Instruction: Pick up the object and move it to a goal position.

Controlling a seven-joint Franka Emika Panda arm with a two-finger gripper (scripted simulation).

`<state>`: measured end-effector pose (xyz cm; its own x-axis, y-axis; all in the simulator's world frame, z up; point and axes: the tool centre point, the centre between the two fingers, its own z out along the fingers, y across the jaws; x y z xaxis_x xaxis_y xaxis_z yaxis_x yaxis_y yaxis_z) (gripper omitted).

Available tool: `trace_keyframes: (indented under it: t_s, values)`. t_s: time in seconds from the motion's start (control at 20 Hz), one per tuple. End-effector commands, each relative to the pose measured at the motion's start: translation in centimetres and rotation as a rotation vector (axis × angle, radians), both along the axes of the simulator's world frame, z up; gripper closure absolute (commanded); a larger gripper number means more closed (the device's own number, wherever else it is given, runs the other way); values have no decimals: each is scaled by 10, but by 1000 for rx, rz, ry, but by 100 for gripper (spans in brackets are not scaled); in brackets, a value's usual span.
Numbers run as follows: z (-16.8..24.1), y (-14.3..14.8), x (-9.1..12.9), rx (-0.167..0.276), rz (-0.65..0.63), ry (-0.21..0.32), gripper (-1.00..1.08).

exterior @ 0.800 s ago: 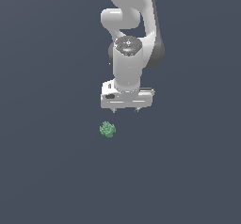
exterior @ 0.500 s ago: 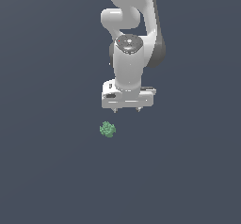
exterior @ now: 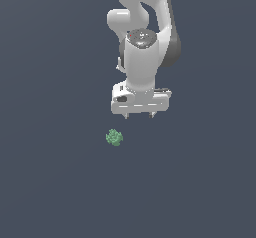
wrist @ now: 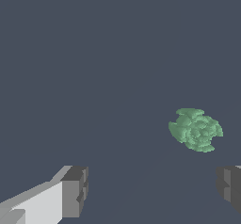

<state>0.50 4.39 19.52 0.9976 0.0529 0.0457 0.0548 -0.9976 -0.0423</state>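
The object is a small bumpy green lump (exterior: 114,137) lying on the flat dark grey surface. My white gripper (exterior: 139,116) hangs above the surface, a little toward the exterior view's right of the lump and not touching it. Its two short fingertips point down, apart and empty. In the wrist view the lump (wrist: 196,129) lies ahead of the gap between the two dark finger pads (wrist: 75,191), nearer the other pad. The gripper (wrist: 153,188) is open.
The dark grey surface (exterior: 50,182) stretches evenly all around. The white arm (exterior: 145,27) rises behind the gripper toward the top of the exterior view. No other things show.
The gripper has moved a little toward the exterior view's right and away from the lump. The lump has not moved.
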Motion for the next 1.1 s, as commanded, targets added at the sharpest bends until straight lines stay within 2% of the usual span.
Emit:
trace_keyframes:
  t_s: [0.0, 0.3, 0.75, 1.05]
  values:
    - [-4, -4, 1, -1, -12, 4, -92]
    - [-28, -29, 7, -5, -93, 15, -92]
    - [-87, -91, 14, -27, -278, 42, -92]
    - [-105, -109, 14, -36, -332, 50, -92]
